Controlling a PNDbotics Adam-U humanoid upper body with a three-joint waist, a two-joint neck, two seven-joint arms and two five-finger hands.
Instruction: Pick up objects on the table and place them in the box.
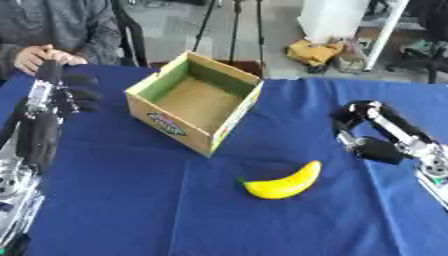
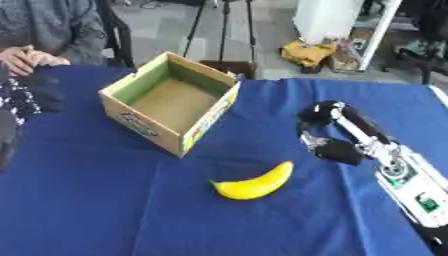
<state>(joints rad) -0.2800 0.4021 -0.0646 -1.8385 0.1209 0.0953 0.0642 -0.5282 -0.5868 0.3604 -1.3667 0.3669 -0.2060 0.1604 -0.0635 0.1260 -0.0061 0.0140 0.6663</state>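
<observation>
Reaching step: my right hand (image 1: 367,131) hangs curled and empty near the curved yellow banana (image 1: 283,184) on the blue-clothed desk (image 1: 105,200). Open cardboard box (image 1: 194,100) is empty. Next: close on banana.

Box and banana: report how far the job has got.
Done: nothing; the box shows only its bare floor. In hand: nothing; the right hand, fingers curled, is apart from the banana, and the left hand is raised beside the box. Left: the banana, lying on the blue cloth.

Blue-clothed table (image 1: 122,200), open cardboard box (image 1: 194,101) on it, yellow banana (image 1: 284,183) nearer
</observation>
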